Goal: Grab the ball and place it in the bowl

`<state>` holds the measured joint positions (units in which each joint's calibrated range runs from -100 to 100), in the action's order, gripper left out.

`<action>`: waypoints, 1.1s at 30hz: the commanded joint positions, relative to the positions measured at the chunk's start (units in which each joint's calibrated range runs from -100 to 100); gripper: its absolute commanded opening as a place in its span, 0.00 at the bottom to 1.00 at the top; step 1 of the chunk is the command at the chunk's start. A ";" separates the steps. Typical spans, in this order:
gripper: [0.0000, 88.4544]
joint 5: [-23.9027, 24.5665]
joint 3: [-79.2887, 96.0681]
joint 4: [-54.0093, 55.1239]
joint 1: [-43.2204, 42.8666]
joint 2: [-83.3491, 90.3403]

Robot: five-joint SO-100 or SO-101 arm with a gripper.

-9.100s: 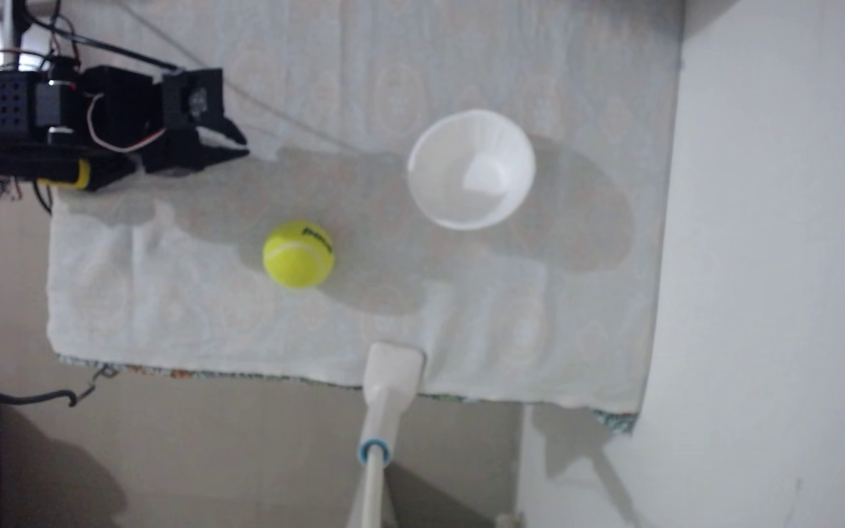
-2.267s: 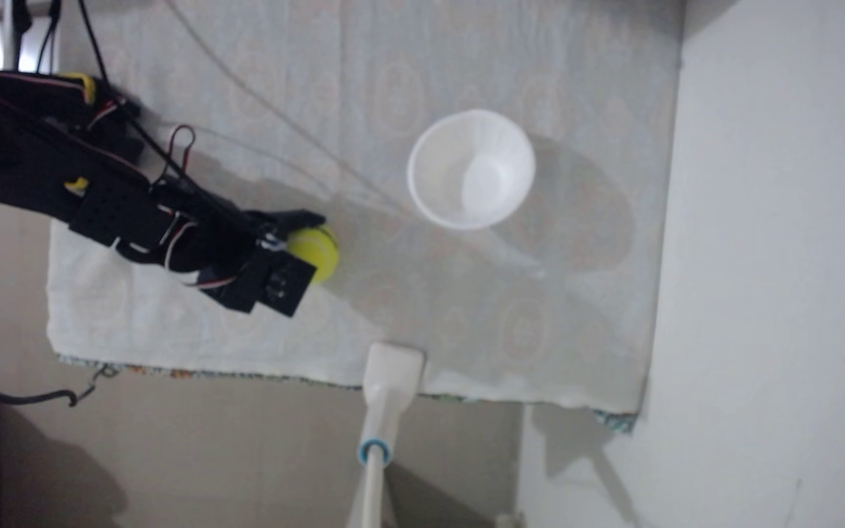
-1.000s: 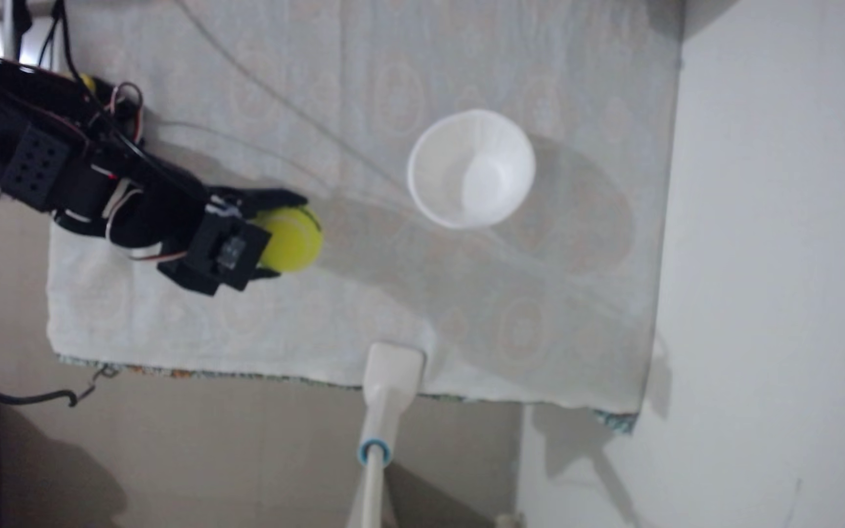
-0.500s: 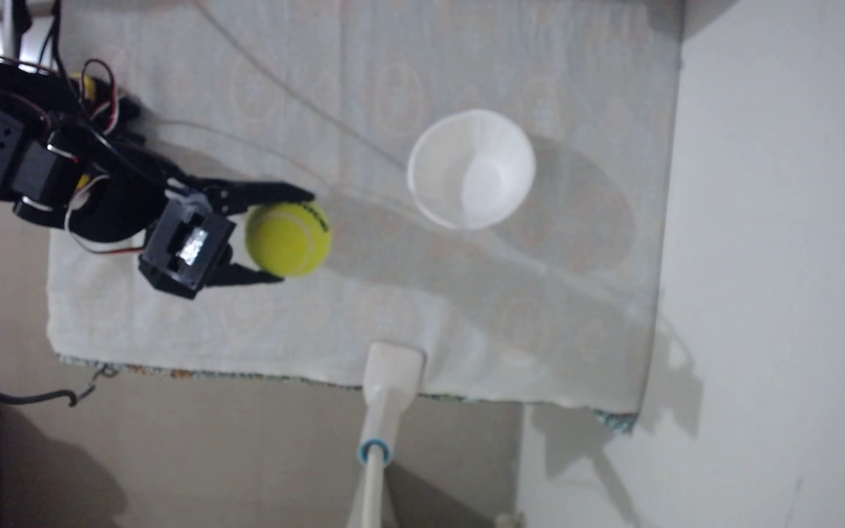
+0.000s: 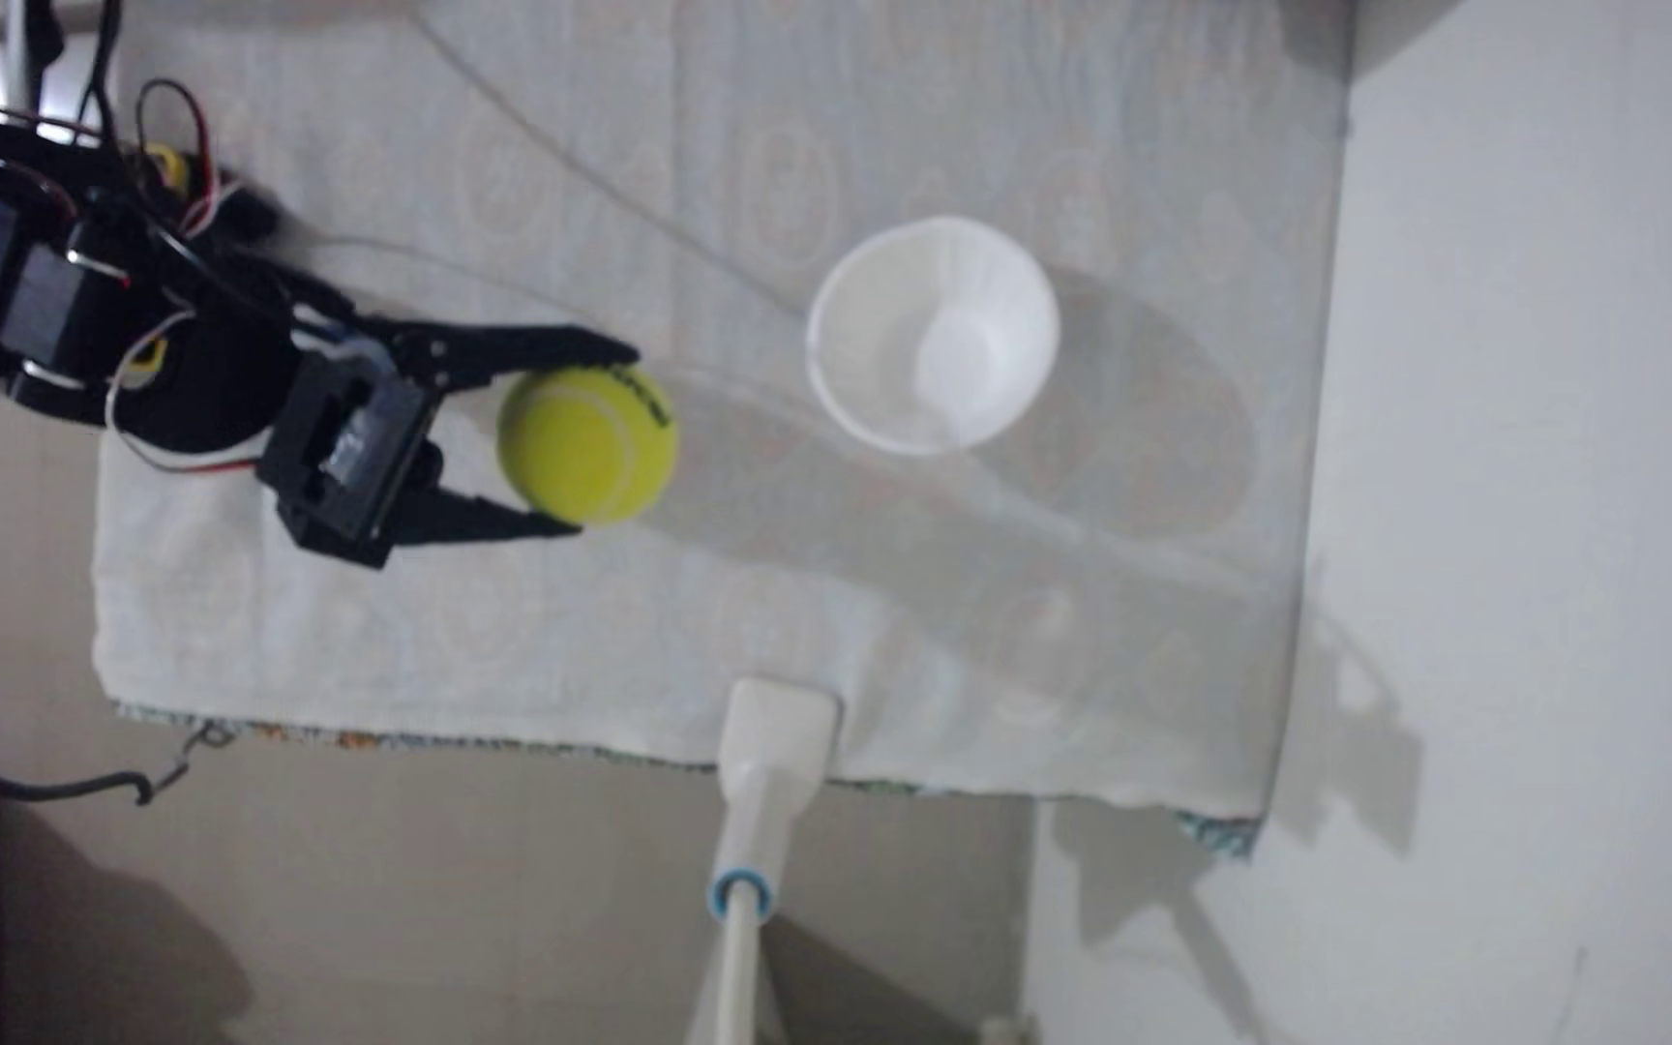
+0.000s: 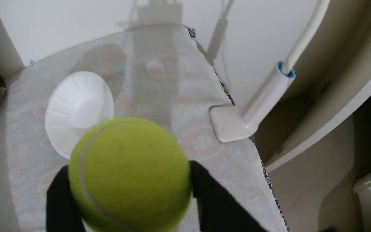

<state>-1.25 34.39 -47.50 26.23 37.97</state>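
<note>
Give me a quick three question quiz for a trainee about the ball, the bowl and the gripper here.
1. True or false: the ball already lies inside the bowl.
2. What is the gripper holding between its fingers?
3. In the fixed view, the bowl sits: A) left of the ball, B) right of the ball and higher in the picture, C) under the ball.

Key: 1 false; 2 the ball; 3 B.
</note>
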 commanded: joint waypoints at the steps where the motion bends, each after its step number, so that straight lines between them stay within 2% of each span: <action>1: 0.23 0.83 -8.44 -0.59 -1.67 -1.47; 22: 0.23 3.81 -17.90 4.91 -12.57 -13.70; 33: 0.22 3.03 -25.71 6.31 -17.86 -24.32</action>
<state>2.12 17.04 -43.40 9.39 15.66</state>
